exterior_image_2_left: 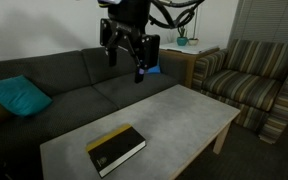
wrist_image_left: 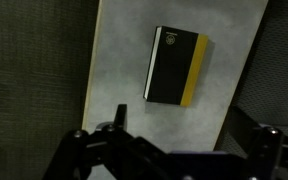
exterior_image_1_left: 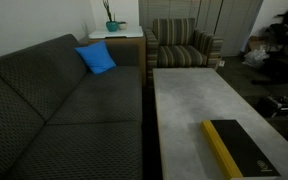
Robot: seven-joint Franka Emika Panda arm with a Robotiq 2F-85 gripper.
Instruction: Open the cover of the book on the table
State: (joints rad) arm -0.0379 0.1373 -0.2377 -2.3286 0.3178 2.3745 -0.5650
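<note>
1. Wrist view: the book lies flat and closed on the table, ahead of the gripper and well apart from it.
2. Long axis: the book runs up the frame, parallel to the table's long edges. The yellow spine runs down its right side. The free edge of the cover is on the left, where a thin white line of pages shows.
3. Jaws: spread wide, holding nothing.
4. Height: in an exterior view the gripper hangs high over the table. The book lies below it, toward the near end.
5. Judgement: opening has not begun. The coming move calls for a descent to the free long edge opposite the spine, then a lift that swings the cover about the spine.
</note>
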